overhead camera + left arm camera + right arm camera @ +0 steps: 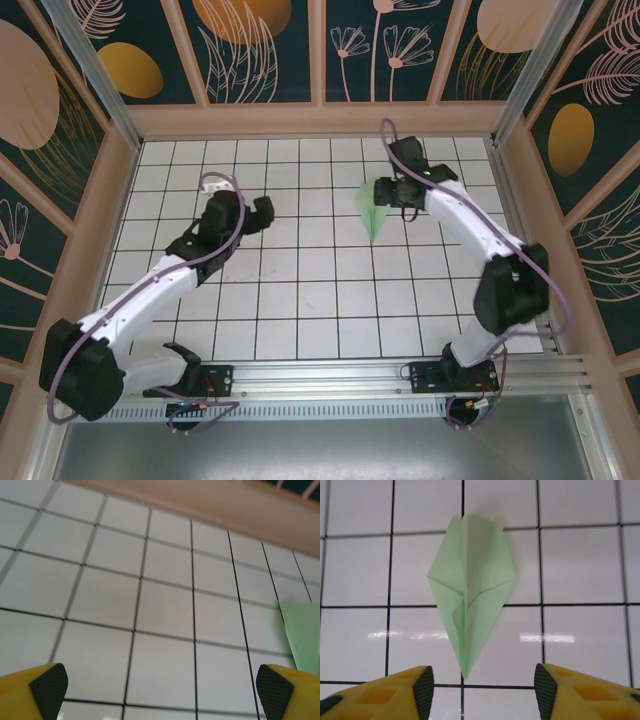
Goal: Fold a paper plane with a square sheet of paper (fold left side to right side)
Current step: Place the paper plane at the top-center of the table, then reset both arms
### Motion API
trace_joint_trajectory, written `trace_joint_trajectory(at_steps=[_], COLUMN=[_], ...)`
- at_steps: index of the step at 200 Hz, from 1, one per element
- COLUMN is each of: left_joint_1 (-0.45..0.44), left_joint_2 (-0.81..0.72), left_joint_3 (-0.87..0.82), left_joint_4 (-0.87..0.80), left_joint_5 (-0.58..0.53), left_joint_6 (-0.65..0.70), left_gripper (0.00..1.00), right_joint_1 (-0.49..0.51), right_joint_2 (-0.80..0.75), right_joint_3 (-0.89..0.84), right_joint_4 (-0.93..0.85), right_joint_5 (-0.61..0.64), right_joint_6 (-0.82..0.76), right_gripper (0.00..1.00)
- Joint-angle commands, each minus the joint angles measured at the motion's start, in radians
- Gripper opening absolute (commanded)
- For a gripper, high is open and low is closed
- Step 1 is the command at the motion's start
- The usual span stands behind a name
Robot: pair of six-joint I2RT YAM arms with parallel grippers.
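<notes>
Pale green paper plane (470,595), a slim dart with a centre ridge and layered flaps, lies flat on the white grid-tiled bench (300,300). In the top view it is a little right of the middle, in the upper half, with its sharp tip pointing toward the bottom of the frame.

In the right wrist view the tip reaches just to the gap of the right claw (482,690). Its yellow fingers with black pads stand apart and touch no paper. The left claw (160,687) is spread wide over bare tiles and holds nothing; the green paper is at the right edge of its view.

The folding looks finished, so the step seems to be to let the plane lie. To do this well, I think the right claw should draw back straight and a little upward, so that no pad catches the tip or turns the dart.
</notes>
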Motion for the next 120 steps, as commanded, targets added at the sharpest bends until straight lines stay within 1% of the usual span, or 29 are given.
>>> trace_joint_trajectory(at_steps=[1, 11, 31, 45, 58, 65, 69, 94, 106, 120], left_joint_1=[0.034, 0.041, 0.044, 0.05, 0.059, 0.07, 0.079, 0.15, 0.184, 0.222], left_joint_2=[-0.103, -0.137, -0.182, -0.191, -0.185, -0.175, -0.166, -0.106, -0.082, -0.058], left_joint_3=[-0.057, -0.1, -0.191, -0.254, -0.314, -0.343, -0.354, -0.421, -0.465, -0.521], left_joint_4=[0.099, 0.167, 0.329, 0.447, 0.546, 0.585, 0.598, 0.633, 0.688, 0.772], left_joint_5=[-0.201, -0.273, -0.407, -0.468, -0.515, -0.522, -0.52, -0.511, -0.497, -0.453], left_joint_6=[0.06, 0.114, 0.211, 0.294, 0.384, 0.422, 0.435, 0.416, 0.404, 0.401], left_gripper=[0.99, 0.98, 0.99, 0.98, 0.99, 0.98, 0.99, 0.98, 0.99, 0.98], right_joint_1=[-0.064, -0.093, -0.143, -0.173, -0.214, -0.234, -0.245, -0.309, -0.332, -0.35], right_joint_2=[-0.163, -0.246, -0.368, -0.411, -0.417, -0.411, -0.408, -0.351, -0.315, -0.273], right_joint_3=[-0.174, -0.268, -0.448, -0.546, -0.624, -0.667, -0.694, -0.834, -0.881, -0.921], right_joint_4=[0.196, 0.291, 0.474, 0.585, 0.687, 0.751, 0.788, 1.009, 1.107, 1.2], right_joint_5=[0.051, 0.059, 0.068, 0.08, 0.072, 0.059, 0.053, 0.04, 0.04, 0.059], right_joint_6=[0.019, 0.016, 0.004, -0.009, -0.028, -0.056, -0.067, -0.079, -0.082, -0.096], right_gripper=[0.64, 0.67, 0.8, 0.86, 0.92, 0.98, 0.99, 0.99, 0.99, 0.99])
